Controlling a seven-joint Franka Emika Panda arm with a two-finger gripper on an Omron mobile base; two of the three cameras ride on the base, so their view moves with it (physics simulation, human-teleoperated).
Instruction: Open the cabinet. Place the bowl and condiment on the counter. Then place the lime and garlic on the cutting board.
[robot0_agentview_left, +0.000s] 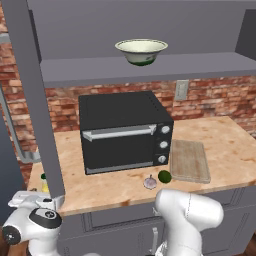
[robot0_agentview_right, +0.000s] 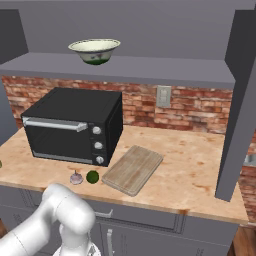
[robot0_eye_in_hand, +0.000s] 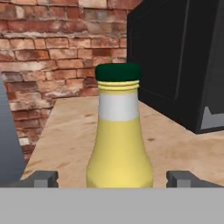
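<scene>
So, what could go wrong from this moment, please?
1. The condiment stands upright on the counter, between the open jaws. A sideways retreat may tip it.
2. The bowl sits high on the cabinet shelf, above the oven. It could drop while being lifted down.
3. The lime and garlic lie near the counter edge. A nudge might roll them off.
</scene>
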